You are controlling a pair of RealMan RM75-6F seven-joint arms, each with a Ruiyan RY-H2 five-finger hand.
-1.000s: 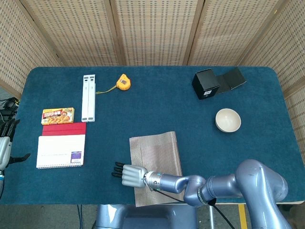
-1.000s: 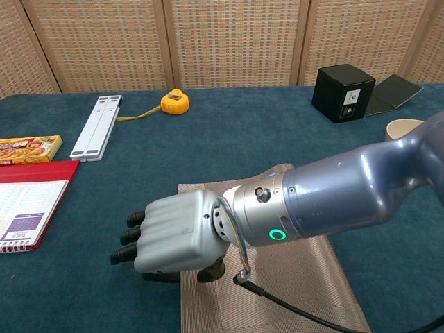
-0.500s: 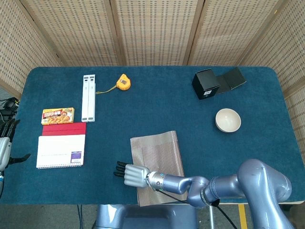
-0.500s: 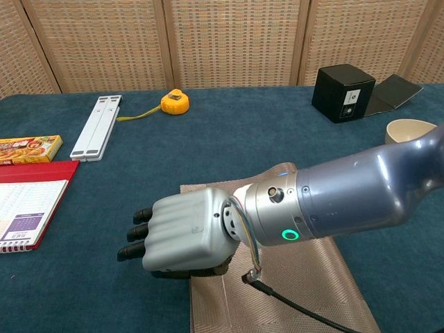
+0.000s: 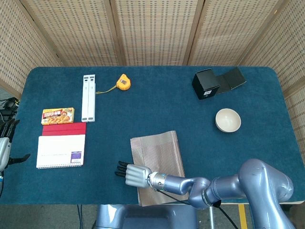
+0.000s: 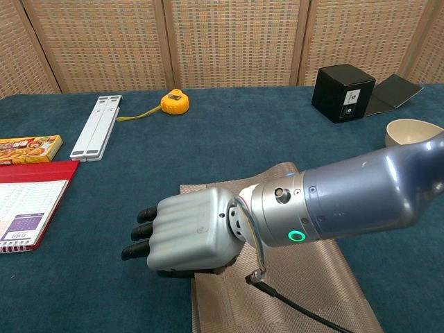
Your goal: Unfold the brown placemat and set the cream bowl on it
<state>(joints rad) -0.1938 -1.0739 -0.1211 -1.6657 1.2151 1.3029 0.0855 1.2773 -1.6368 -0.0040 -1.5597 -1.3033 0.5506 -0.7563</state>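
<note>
The brown placemat point(image 5: 159, 152) point(image 6: 305, 270) lies folded, a rectangle near the table's front edge. My right hand point(image 5: 135, 175) point(image 6: 184, 237) lies palm down over its left front edge, its fingers stretched left past the mat. The thumb is tucked under the palm at the mat's edge, and the palm hides whether it pinches the mat. The cream bowl point(image 5: 228, 119) point(image 6: 413, 131) stands upright, apart on the right. My left hand point(image 5: 4, 145) hangs off the table's left side, fingers spread and holding nothing.
A white notebook point(image 5: 61, 150) point(image 6: 21, 208) on a red folder lies at the left, a curry box point(image 5: 57, 116) behind it. Farther back are a white stand point(image 5: 88, 98), a yellow tape measure point(image 5: 124, 82) and a black box point(image 5: 206, 84).
My right hand has slid a little to the right. The mat's left front corner has shifted right with it.
</note>
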